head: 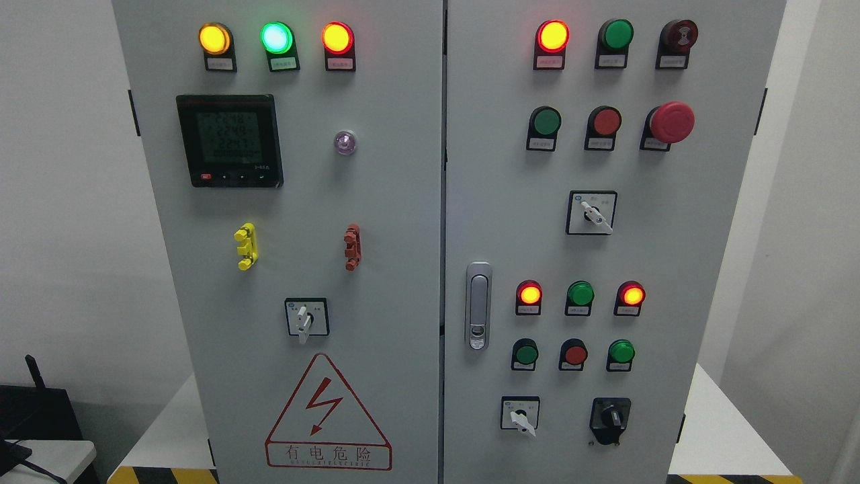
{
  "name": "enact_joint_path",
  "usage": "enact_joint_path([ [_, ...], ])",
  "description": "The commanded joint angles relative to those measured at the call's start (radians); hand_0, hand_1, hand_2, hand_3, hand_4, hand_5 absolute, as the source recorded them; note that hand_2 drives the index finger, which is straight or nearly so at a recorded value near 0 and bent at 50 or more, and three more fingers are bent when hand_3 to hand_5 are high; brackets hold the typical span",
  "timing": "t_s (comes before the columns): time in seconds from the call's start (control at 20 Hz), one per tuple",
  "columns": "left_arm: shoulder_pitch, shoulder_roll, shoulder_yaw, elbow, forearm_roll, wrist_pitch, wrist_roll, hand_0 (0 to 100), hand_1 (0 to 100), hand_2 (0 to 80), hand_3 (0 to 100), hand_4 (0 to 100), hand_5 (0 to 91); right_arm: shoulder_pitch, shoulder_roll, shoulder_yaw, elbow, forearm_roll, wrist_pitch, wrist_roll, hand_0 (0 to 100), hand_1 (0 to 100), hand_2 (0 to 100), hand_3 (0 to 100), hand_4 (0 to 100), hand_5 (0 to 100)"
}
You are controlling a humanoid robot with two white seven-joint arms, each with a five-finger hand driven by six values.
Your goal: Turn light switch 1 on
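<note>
A grey two-door electrical cabinet [403,202] fills the head view. On its right door a green push button [546,122], a red push button [605,122] and a red mushroom stop button [670,122] form the second row. Above them a red lamp [553,35] glows, next to an unlit green lamp [616,34]. Lower down, two red lamps [529,294] [631,294] glow on either side of an unlit green lamp [580,294]. Below these sit a green button [525,353], a red button [574,354] and a green button [621,351]. Neither of my hands shows.
The left door carries lit yellow [214,38], green [276,37] and red [337,37] lamps, a digital meter [228,140], a rotary selector [306,318] and a red hazard triangle [327,413]. More selectors [591,212] [519,415] [610,418] and a door latch [478,306] sit on the right door.
</note>
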Motion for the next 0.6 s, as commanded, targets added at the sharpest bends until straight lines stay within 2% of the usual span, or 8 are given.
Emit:
enact_joint_path([
  [0.0, -0.048, -0.012, 0.056, -0.391, -0.004, 0.001, -0.023, 57, 0, 0.0, 21, 23, 6.5, -0.001, -0.001, 0.017, 0.000, -0.025, -0.001, 0.000, 12, 39, 0, 0, 0, 0],
  [0.4, -0.120, -0.018, -0.029, -0.584, -0.067, -0.016, -0.022, 60, 0, 0.0, 29, 28, 11.3, 0.001, 0.000, 0.017, 0.000, -0.025, 0.001, 0.000, 12, 39, 0, 0, 0, 0],
  [0.55, -0.130, -0.018, -0.068, -0.655, -0.099, -0.028, -0.020, 61, 0, 0.0, 34, 35, 14.3, -0.001, 0.000, 0.017, 0.000, -0.025, 0.001, 0.000, 12, 39, 0, 0, 0, 0],
])
